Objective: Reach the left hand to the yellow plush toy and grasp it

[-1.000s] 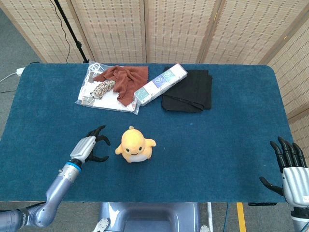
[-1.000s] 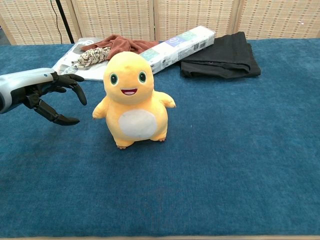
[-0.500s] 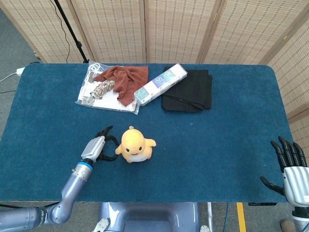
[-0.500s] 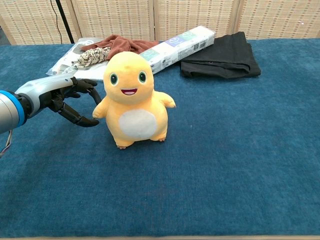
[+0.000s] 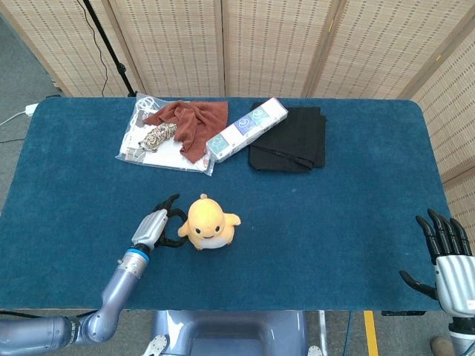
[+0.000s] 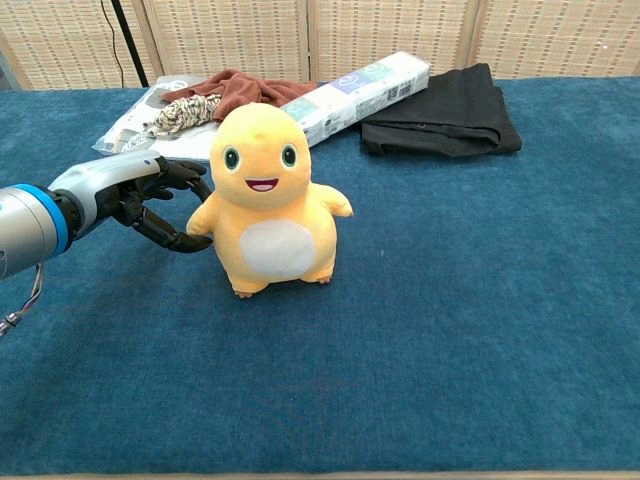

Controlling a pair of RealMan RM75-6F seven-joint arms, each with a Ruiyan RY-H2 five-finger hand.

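The yellow plush toy (image 5: 210, 223) (image 6: 267, 201) stands upright on the blue table, facing me, with a white belly. My left hand (image 5: 157, 228) (image 6: 150, 198) is right beside its own right flank, fingers spread and curved toward it, fingertips at the toy's arm and head side. Nothing is held in it. My right hand (image 5: 445, 258) hangs off the table's front right edge, fingers apart and empty; it shows only in the head view.
At the back of the table lie a plastic bag (image 5: 159, 144) with a rust-red cloth (image 5: 191, 122), a long white box (image 5: 246, 128) (image 6: 355, 88) and a folded black cloth (image 5: 291, 138) (image 6: 445, 112). Wicker screens stand behind.
My left hand has moved a little to the right, from just short of the toy to right against its side. The toy and the right hand stay put.
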